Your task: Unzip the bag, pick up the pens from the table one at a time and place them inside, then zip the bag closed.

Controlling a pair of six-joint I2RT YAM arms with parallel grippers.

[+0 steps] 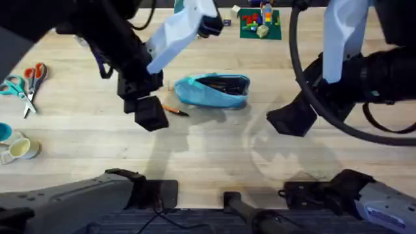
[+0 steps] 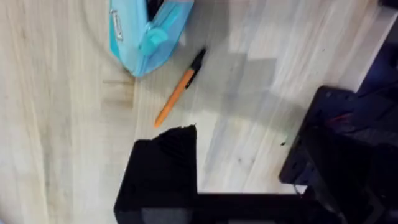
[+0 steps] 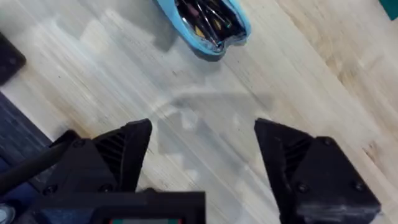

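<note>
The bag [image 1: 213, 90] lies unzipped with pens inside. One orange pen [image 2: 179, 88] remains on the table [image 1: 214, 149], just ahead of the left gripper [image 2: 186, 143], fingers' spacing unclear. Right gripper [image 3: 202, 146] hangs released, empty. Zipping remains.

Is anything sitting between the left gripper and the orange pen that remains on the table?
Nothing visible does. The left gripper hovers just beside the orange pen, with only bare table between them. The bag lies unzipped past the pen's dark tip, its opening unobstructed.
</note>
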